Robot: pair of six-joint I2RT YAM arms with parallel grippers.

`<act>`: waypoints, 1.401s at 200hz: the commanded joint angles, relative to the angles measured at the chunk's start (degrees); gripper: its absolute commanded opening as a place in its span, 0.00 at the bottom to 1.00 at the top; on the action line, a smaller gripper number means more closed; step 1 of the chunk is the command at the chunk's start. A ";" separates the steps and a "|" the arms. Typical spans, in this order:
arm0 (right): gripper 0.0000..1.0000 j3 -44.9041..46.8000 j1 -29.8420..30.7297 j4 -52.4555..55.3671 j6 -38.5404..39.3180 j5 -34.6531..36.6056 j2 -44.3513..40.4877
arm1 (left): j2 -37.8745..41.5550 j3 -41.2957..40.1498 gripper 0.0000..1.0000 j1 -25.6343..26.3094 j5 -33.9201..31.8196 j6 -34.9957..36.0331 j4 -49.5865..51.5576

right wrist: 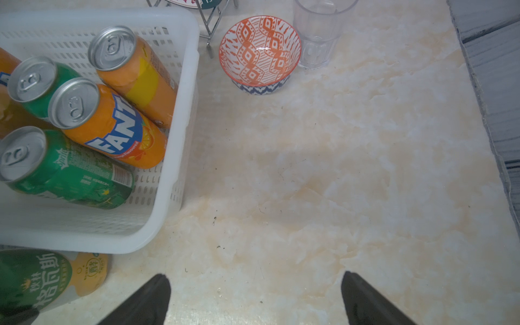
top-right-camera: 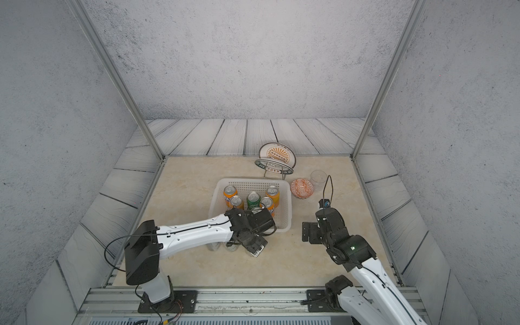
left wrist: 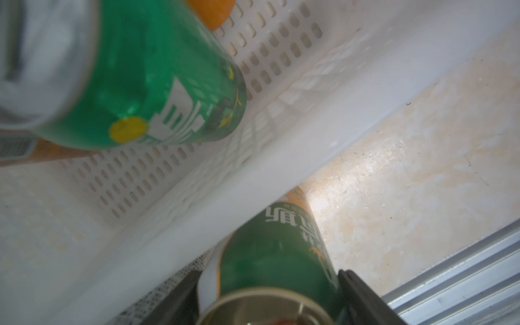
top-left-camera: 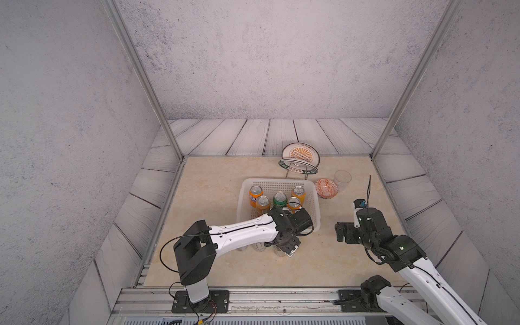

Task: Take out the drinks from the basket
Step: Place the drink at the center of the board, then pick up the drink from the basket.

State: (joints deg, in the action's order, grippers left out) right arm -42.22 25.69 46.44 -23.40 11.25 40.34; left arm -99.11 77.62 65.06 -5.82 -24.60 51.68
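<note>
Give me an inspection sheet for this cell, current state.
Surface: beige marble-look tabletop, small specks.
Job's things: six cans in white basket, four orange, two green; green-gold can standing outside it; pale cans part hidden under left arm.
Clutter: patterned bowl, clear cup, plates on rack.
Grippers: left gripper flanks green-gold can, grip unclear; right gripper open, empty.
Cables: black loop by left elbow, another above right wrist.
Surroundings: grey walls, aluminium posts.

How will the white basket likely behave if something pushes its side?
The basket looks like thin perforated plastic, so probably light and slightly flexible. Wide and low on the smooth tabletop, it would likely slide, not tip. The cans inside add some weight.
</note>
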 commanded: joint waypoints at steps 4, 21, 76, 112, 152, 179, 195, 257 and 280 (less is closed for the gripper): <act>0.99 0.42 -0.18 -0.38 0.15 0.94 0.01 | 2.97 2.52 0.79 0.27 -0.90 0.78 2.43; 0.99 0.44 -0.12 -0.37 0.08 1.10 0.09 | 4.56 2.80 0.81 0.29 -0.90 1.07 2.45; 0.99 0.48 -0.07 -0.39 0.00 1.32 0.53 | 8.58 5.14 0.85 0.18 -1.89 2.01 3.21; 0.99 0.51 -0.12 -0.42 -0.01 1.32 0.41 | 10.40 6.15 0.91 -0.26 -3.84 3.55 2.68; 0.99 0.47 -0.13 -0.38 -0.04 1.32 0.27 | 8.90 9.29 0.92 -2.16 -4.15 5.79 4.08; 0.99 0.52 -0.11 -0.30 -0.09 1.24 0.00 | 8.24 10.91 0.93 -3.67 -4.10 7.14 4.48; 1.00 0.47 -0.13 -0.38 -0.07 1.14 0.05 | 8.54 11.81 0.96 -5.00 -4.08 8.08 4.78; 0.99 0.39 -0.14 -0.29 -0.04 1.05 0.07 | 14.76 11.73 0.99 -13.86 -1.19 13.26 4.39; 1.00 0.43 -0.12 -0.30 -0.09 1.02 0.09 | 18.02 10.66 0.99 -18.46 -0.46 15.34 3.93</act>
State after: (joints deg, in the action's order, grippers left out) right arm -42.13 25.69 46.44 -23.44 11.31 40.91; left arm -85.49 88.71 50.46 -7.31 -12.78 55.27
